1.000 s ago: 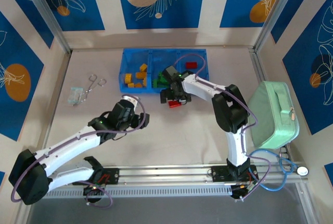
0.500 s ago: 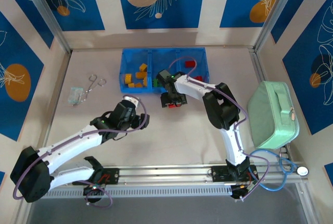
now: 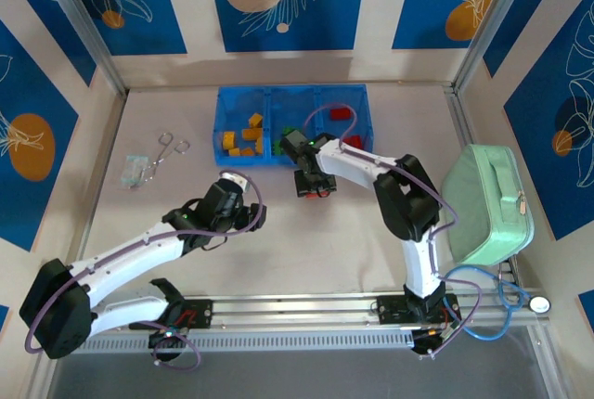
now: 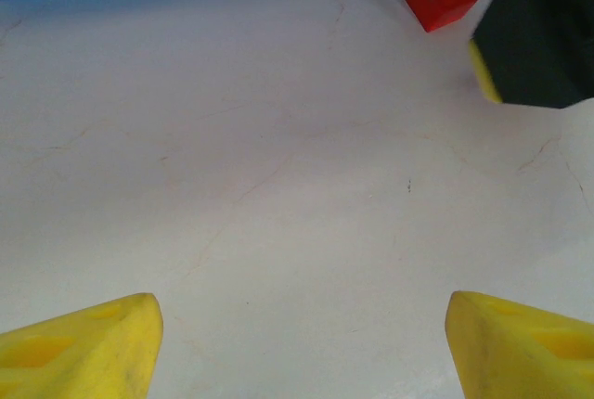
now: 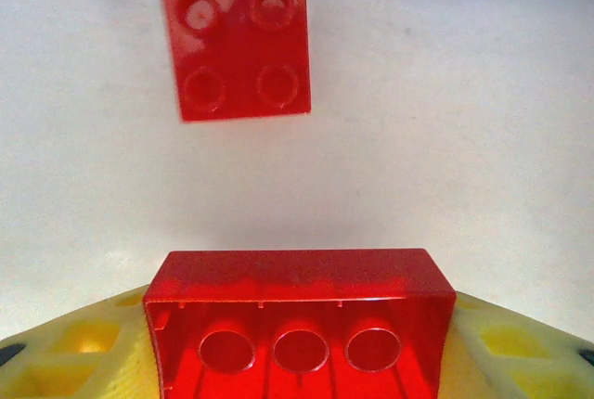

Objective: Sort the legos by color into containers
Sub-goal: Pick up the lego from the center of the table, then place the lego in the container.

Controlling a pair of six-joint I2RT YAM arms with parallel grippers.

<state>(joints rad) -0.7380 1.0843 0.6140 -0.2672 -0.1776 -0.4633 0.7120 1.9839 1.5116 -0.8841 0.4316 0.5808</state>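
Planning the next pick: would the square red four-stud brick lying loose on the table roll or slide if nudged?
The square red plastic four-stud brick looks rigid and flat-sided, so it probably won't roll or flop. It lies studs-up on the smooth pale table, so a sideways nudge would likely slide it. It looks small, so likely light.
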